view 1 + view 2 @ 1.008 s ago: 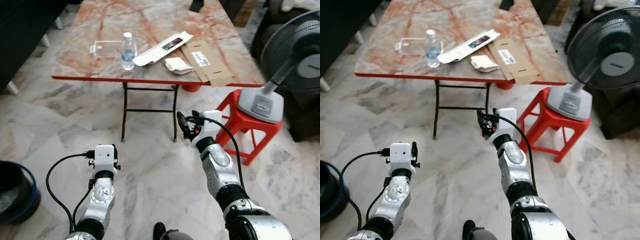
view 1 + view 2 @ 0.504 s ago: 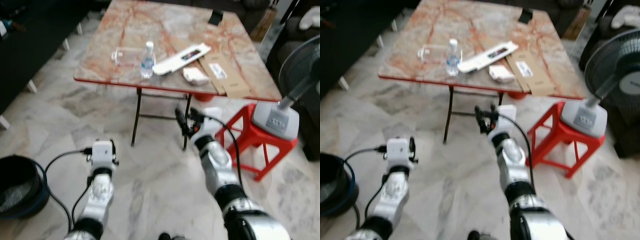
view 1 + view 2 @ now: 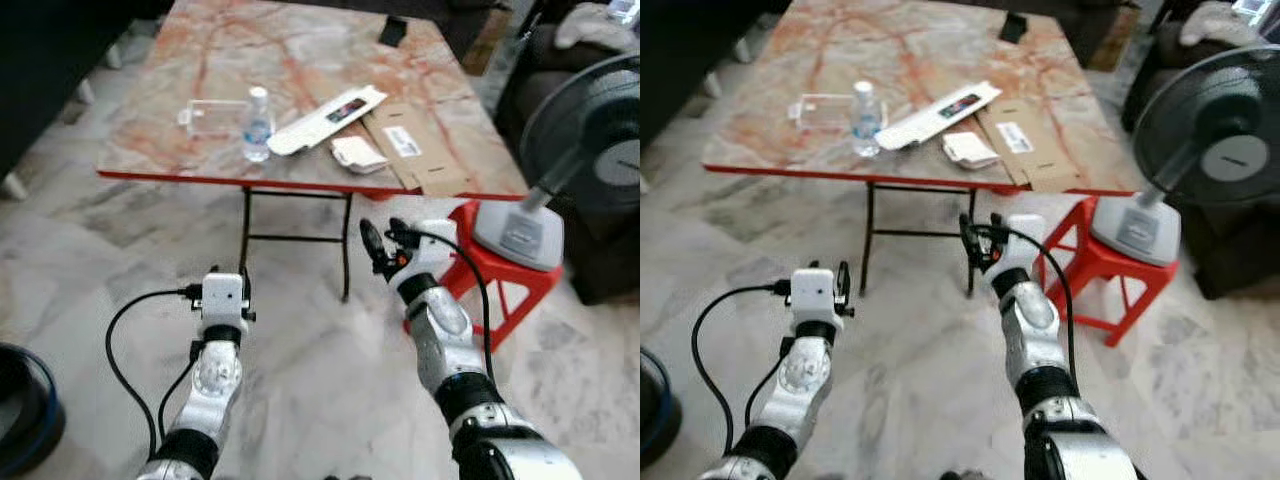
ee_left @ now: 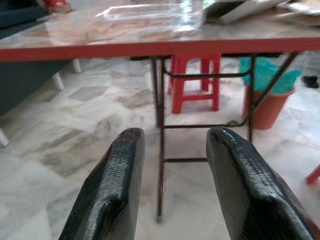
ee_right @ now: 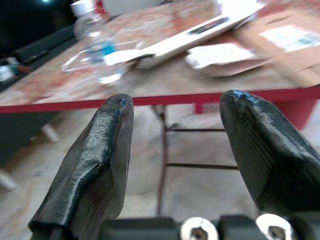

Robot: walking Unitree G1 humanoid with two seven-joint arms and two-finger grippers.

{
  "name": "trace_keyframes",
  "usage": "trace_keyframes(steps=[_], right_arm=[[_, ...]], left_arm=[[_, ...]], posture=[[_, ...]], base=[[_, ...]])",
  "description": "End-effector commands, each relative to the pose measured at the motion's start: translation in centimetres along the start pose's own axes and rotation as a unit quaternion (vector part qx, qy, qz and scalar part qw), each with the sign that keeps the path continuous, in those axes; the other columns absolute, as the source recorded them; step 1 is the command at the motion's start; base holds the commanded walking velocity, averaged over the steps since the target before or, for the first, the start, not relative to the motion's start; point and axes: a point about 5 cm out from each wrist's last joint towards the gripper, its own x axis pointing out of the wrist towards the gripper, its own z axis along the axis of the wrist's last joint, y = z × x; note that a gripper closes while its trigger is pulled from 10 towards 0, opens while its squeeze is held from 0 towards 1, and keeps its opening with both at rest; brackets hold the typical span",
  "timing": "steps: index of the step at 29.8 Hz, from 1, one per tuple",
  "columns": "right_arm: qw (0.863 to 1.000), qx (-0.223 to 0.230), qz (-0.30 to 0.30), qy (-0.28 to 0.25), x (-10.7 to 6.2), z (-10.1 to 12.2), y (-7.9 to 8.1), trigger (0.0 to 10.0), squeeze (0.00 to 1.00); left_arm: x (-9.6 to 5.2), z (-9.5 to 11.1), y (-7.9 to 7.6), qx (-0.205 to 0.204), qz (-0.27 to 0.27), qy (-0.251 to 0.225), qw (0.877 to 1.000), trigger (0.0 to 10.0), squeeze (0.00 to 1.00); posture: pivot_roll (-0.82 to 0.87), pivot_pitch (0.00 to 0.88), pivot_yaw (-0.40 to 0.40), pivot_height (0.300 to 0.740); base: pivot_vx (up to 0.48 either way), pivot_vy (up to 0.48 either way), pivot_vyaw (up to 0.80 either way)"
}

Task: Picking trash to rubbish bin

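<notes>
A: Nearest first, what have we got?

B: The left gripper (image 3: 244,289) is at about table-top height over the marble floor (image 3: 80,260), jaws released, with nothing between them. The right gripper (image 3: 383,240) is raised higher and further forward, short of the table's near edge, jaws also spread and empty.

A: What has changed in the last second?

B: Mostly the camera. The whole picture swung and then settled, so the robot has been stepping and turning toward the table (image 3: 140,140). Both arms hold much the same ready pose; the trash itself lies where it did.

A: And the trash?

B: All on the table. A water bottle (image 3: 257,126) stands near the near edge, a clear plastic tray (image 3: 212,117) just beside it toward the left edge. A long white package (image 3: 326,107) lies past the bottle, a small white packet (image 3: 357,154) near the near edge, a flattened cardboard (image 3: 412,137) toward the near right corner.

A: Meaning?

B: Still approaching, I judge; nothing picked yet. A dark bin (image 3: 25,420) sits on the floor far left.
</notes>
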Motion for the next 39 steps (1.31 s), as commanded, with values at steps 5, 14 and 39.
trace_keyframes(steps=[5, 14, 39], right_arm=[[1.000, -0.013, 0.005, 0.003, -0.5, 0.0, -0.5, 10.0, 0.00], [0.999, -0.012, 0.040, 0.018, 0.0, -0.2, 1.1, 10.0, 0.00], [0.999, -0.025, 0.037, 0.007, 0.8, 0.9, 0.7, 10.0, 0.00]], left_arm=[[0.0, 0.2, -0.9, -0.005, -0.007, 0.003, 1.000, 10.0, 0.00], [-0.3, 0.3, -1.4, -0.015, -0.003, 0.000, 1.000, 10.0, 0.00], [1.4, 2.4, -1.3, -0.017, -0.005, -0.038, 0.999, 10.0, 0.00]], posture=[[0.04, 0.169, -0.125, 0.740], [0.04, 0.168, -0.155, 0.740], [0.07, 0.139, -0.132, 0.740]], base=[[0.277, 0.000, -0.48], [0.279, 0.000, 0.00], [0.281, 0.000, 0.16]])
